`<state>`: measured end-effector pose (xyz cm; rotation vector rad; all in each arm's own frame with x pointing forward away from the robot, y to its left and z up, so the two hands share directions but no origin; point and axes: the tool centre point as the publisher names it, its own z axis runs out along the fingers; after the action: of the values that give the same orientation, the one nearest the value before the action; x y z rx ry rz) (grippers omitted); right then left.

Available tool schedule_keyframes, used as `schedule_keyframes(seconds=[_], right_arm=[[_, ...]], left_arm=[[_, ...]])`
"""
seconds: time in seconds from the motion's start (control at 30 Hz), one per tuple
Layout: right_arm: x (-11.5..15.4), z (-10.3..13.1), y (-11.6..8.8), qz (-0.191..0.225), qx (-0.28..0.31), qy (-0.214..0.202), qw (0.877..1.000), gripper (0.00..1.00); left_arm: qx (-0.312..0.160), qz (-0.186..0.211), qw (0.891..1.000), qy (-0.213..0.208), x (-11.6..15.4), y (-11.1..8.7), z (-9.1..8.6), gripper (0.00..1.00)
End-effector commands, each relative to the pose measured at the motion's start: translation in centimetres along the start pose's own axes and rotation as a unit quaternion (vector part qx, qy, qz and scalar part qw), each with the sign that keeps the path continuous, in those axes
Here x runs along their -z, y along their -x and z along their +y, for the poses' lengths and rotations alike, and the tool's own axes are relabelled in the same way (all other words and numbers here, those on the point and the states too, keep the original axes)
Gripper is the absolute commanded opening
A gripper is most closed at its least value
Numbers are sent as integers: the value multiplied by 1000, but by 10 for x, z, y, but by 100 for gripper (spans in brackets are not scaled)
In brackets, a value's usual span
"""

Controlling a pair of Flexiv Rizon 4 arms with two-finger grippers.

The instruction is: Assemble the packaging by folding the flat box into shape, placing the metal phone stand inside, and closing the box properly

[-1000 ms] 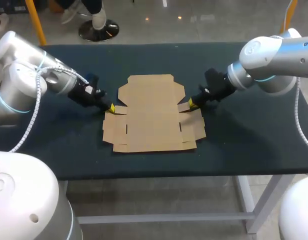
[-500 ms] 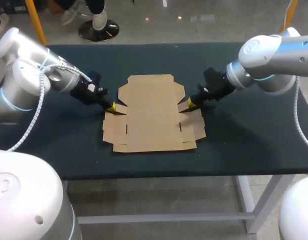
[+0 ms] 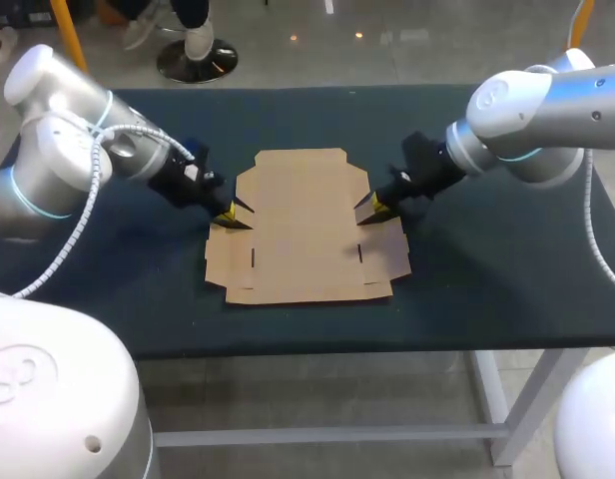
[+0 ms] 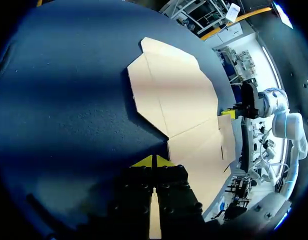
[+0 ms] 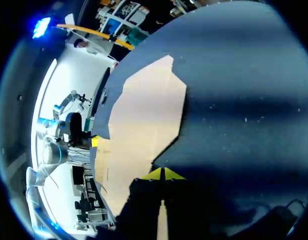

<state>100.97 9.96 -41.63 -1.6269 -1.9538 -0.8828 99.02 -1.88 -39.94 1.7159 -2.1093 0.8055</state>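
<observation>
A flat cardboard box (image 3: 306, 225) lies unfolded on the dark table (image 3: 487, 269), spread between the two pincers. The left pincer (image 3: 226, 213) has its yellow tips pressed together with the thin cardboard pinched between them, and it sits at the box's left side flap with the cardboard just ahead of it. The right pincer (image 3: 375, 206), tips likewise together, sits at the opposite flap. Both small flaps at the tips appear slightly raised and cast dark shadows.
</observation>
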Motion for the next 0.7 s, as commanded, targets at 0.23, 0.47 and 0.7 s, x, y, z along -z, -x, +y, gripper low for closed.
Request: schedule_keyframes(seconds=[0.23, 0.47, 0.7], right_arm=[[0, -7, -10, -24, -14, 8, 1000, 0], [0, -6, -13, -28, -15, 9, 999, 0], [-1, -5, -16, -32, -15, 7, 999, 0]], left_arm=[[11, -28, 1000, -2, -2, -9, 0, 0], [24, -43, 999, -4, -2, -13, 1, 0], [33, -51, 998, -1, -1, -18, 1, 0]])
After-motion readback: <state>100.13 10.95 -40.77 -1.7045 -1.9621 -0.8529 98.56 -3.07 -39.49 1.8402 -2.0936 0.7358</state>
